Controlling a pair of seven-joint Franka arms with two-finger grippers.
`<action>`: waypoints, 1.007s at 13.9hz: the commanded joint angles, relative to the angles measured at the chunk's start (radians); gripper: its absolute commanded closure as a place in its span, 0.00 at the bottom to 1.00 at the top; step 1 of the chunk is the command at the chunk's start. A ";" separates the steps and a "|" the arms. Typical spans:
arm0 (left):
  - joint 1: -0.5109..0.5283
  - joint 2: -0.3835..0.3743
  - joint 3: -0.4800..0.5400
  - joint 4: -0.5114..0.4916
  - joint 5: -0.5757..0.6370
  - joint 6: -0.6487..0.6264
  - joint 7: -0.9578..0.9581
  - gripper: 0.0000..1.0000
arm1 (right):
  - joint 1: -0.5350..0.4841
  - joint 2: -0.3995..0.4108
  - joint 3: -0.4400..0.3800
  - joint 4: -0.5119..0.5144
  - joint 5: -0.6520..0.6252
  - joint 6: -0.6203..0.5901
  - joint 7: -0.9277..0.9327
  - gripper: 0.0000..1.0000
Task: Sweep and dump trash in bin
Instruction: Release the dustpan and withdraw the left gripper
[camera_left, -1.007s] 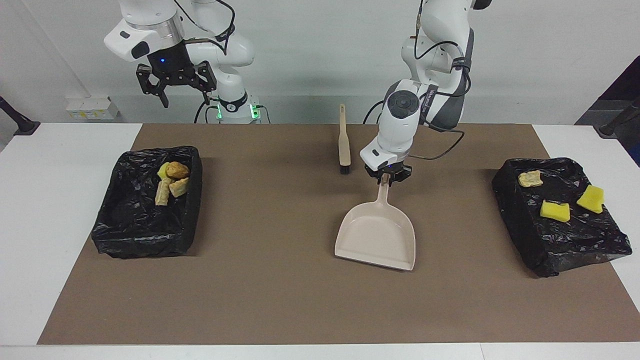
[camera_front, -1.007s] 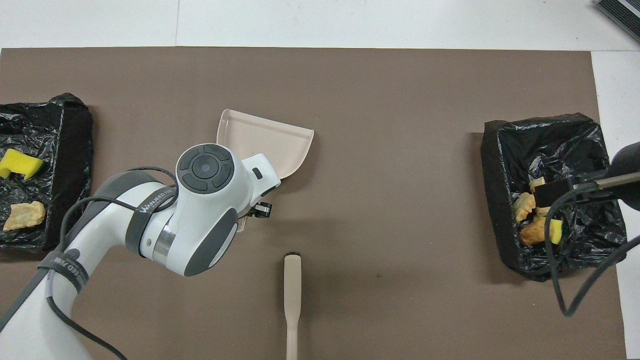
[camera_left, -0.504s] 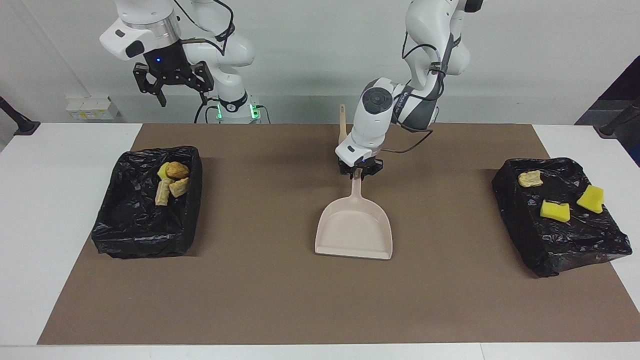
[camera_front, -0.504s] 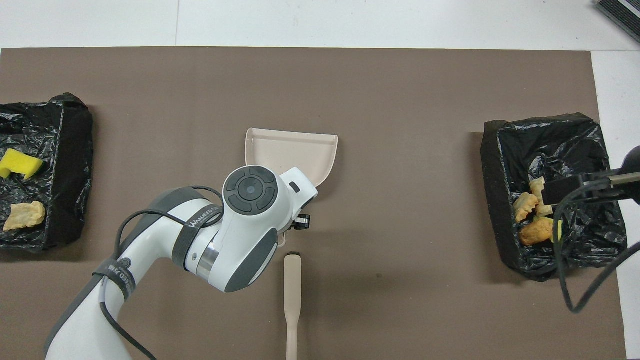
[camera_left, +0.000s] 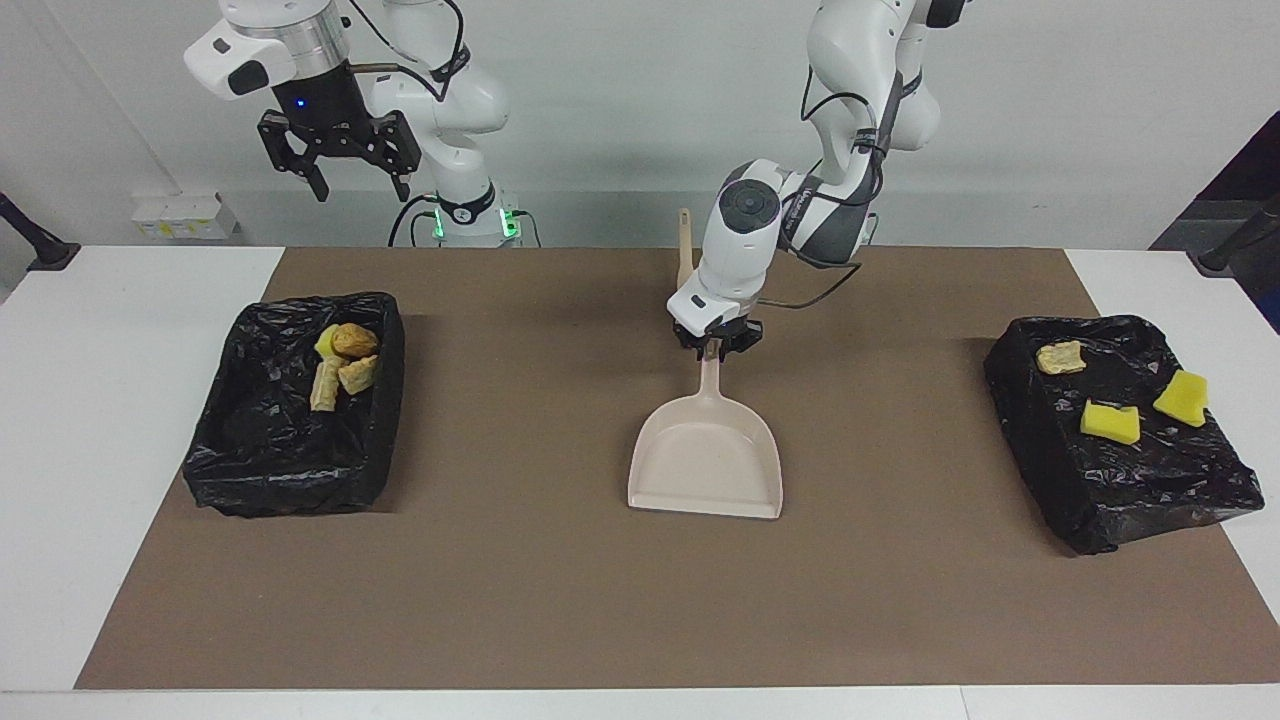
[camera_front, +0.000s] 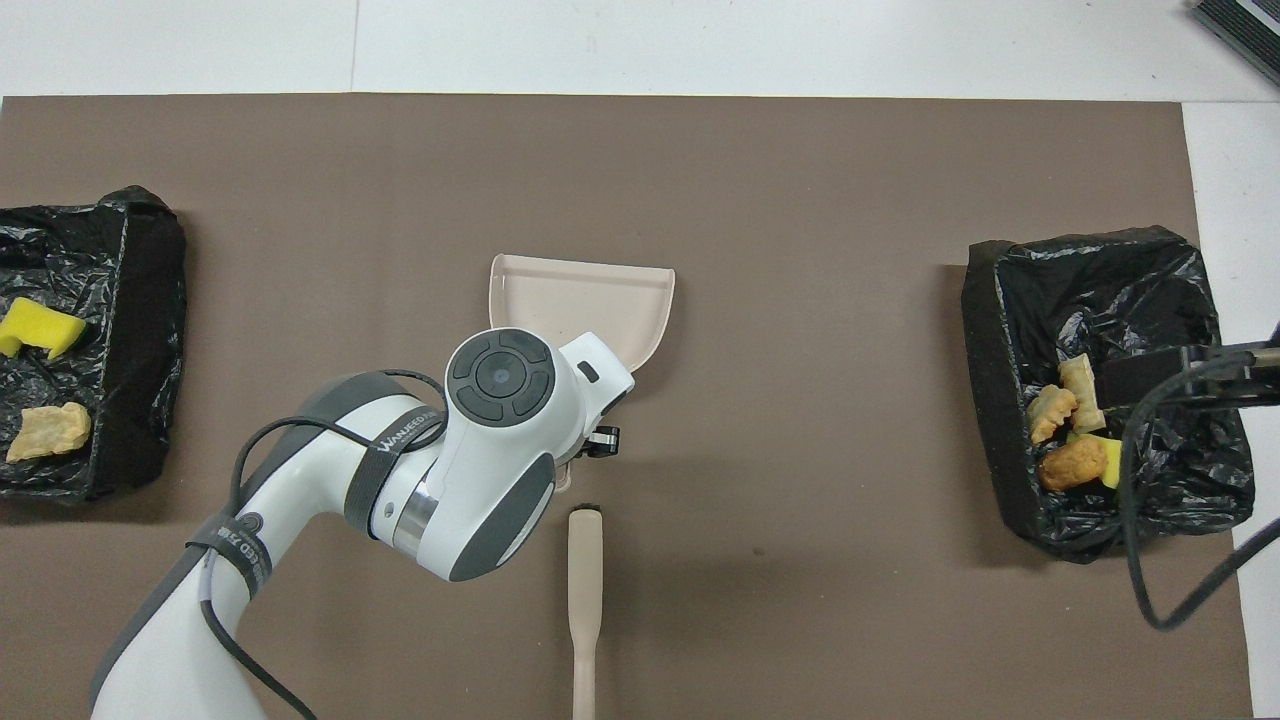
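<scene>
1. The left gripper (camera_left: 714, 347) is at the centre of the facing view, fingers clenched on the tip of the handle of the one dustpan (camera_left: 706, 460). The pan lies flat on the brown mat (camera_left: 500, 600), its mouth toward the bottom of the frame.
2. The right gripper (camera_left: 360, 185) hangs in the air at the top of the facing view, fingers spread wide and holding nothing. That arm is waiting.
3. I see one brush (camera_left: 685, 262), lying on the mat above the dustpan's handle, bristle end just beside the left gripper.
4. I count two bins lined with black bags, one at each side edge of the frame.
5. I count seven scraps in all. Four sit clustered in the bin at the right arm's end (camera_left: 250, 470): three brown scraps (camera_left: 353, 340) and one yellow. Three lie on the bag of the bin at the left arm's end (camera_left: 1100, 500): two yellow sponge chunks (camera_left: 1110, 422) and one brown piece (camera_left: 1060, 357).
6. In the overhead view the left arm's wrist covers its gripper and most of the handle.
7. The overhead frame's bottom edge cuts off the brush, and its side edge cuts the bin at the left arm's end, so only two scraps show there.
8. The left arm hides the brush's middle in the facing view.
</scene>
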 joint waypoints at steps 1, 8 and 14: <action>-0.002 -0.009 0.018 0.013 0.040 0.002 0.032 0.00 | -0.010 -0.015 0.012 -0.008 0.020 -0.001 0.015 0.00; 0.238 -0.137 0.044 0.113 0.085 -0.020 0.447 0.00 | -0.033 -0.015 -0.007 -0.010 0.017 -0.007 0.017 0.00; 0.406 -0.170 0.052 0.407 0.060 -0.396 0.631 0.00 | -0.033 -0.015 -0.007 -0.010 0.018 -0.004 0.017 0.00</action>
